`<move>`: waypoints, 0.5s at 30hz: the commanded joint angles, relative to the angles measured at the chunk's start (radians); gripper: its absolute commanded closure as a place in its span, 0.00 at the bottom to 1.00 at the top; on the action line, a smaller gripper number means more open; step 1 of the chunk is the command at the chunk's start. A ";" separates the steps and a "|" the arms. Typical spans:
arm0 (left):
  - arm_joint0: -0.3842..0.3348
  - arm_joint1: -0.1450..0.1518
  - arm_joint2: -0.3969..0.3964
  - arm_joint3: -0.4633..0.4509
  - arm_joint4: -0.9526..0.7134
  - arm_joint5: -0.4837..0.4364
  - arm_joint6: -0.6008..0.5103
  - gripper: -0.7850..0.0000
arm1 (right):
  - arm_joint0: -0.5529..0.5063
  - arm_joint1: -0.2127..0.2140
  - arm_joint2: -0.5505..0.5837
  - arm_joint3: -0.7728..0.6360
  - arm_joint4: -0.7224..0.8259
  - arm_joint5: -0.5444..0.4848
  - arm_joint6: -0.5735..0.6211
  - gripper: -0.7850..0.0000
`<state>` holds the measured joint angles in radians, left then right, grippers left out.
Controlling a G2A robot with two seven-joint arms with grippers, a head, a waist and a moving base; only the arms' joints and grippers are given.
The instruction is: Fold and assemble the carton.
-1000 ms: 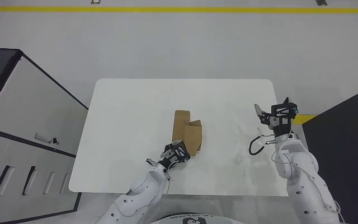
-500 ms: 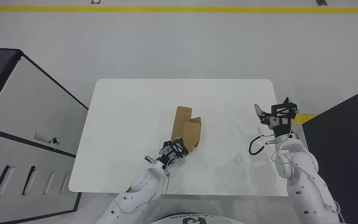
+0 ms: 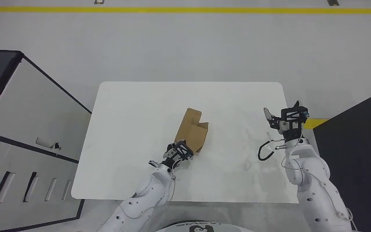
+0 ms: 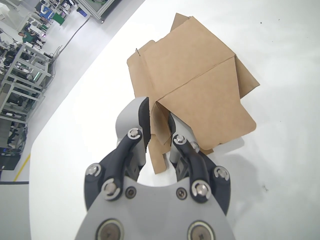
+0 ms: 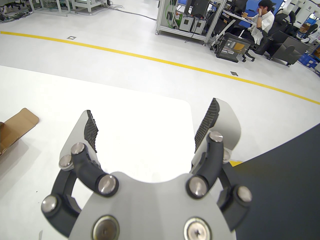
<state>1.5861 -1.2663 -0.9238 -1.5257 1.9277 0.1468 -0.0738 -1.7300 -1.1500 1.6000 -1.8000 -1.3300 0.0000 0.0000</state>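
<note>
The carton [image 3: 193, 130] is lying near the middle of the white table [image 3: 133, 110], a little toward the robot. It is part-folded, with one broad panel tilting up over the flaps beneath it. The left gripper [image 4: 160, 122] is part open around a small flap at the carton's near edge, its dark pads [image 4: 144, 116] facing the cardboard from either side. The right gripper [image 5: 152, 126] is hanging spread wide with nothing between its fingers, over the table's right edge and well apart from the carton.

I am judging the cardboard to be light and thin, stiff across each panel but giving way readily along the scored creases. On that smooth tabletop it is likely going to slide or swing rather than resist a push. A pinch on one flap alone is looking like a weak hold for folding. A second grip on the opposite panel, close to a crease, is probably going to steady it better, while hard squeezing is risking a crushed edge.

The raised panel is covering the flaps and the inside beneath, so I am not managing to tell how many folds are made. The right wrist view is catching one corner flap, the rest being cut off at the frame's edge
</note>
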 commanded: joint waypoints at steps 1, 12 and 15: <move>-0.003 -0.002 0.004 0.008 0.005 0.001 0.000 0.73 | 0.000 0.000 0.000 0.000 0.000 0.000 0.000 0.00; -0.006 -0.011 -0.001 0.029 -0.012 0.032 0.002 0.74 | 0.000 0.000 0.000 0.000 0.000 0.000 0.000 0.00; -0.008 -0.014 -0.002 0.034 -0.018 0.055 0.001 0.74 | 0.000 0.000 0.000 0.000 0.000 0.000 0.000 0.00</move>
<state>1.5793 -1.2795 -0.9263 -1.4939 1.9109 0.1952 -0.0734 -1.7300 -1.1500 1.6000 -1.8000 -1.3300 0.0000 0.0000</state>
